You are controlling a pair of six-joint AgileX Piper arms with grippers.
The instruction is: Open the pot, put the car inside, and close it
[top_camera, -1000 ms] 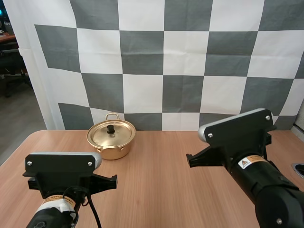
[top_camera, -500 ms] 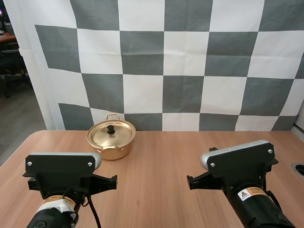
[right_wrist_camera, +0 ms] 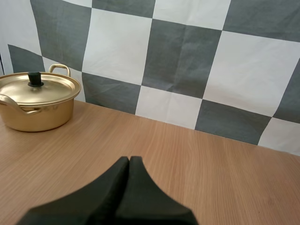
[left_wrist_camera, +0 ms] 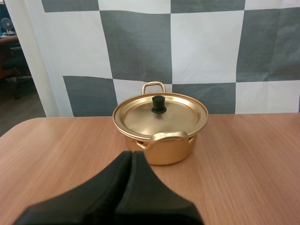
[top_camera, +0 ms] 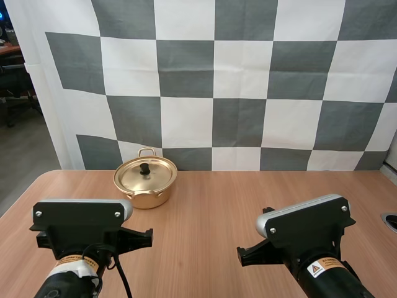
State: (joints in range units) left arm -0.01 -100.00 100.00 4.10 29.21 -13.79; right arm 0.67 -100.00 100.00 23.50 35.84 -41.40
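Brass-coloured pot upright on the wooden desk, toward the far left part of it in the high view and close to the desk's back edge. Carries its lid flat and fully seated on the rim, a small black knob upright at the lid's centre. Shows two looped handles of the same golden metal: near handle on the side turned toward the left arm, far handle on the opposite side. Rests directly on the wood grain, apart from both arms. Left hand closed on nothing, its two black fingers pressed together into one dark wedge, the tip aimed straight at the pot's near handle yet short of it, a strip of desk between tip and pot. Right hand likewise closed and empty, fingers together in a single wedge, poised over open wood on the desk's right half, the pot well apart from it, farther back and off toward the left arm's side. In the high view, left arm low at the near edge, roughly in line with the pot; right arm at the near right, tilted slightly, a broad stretch of wood between the two arms.
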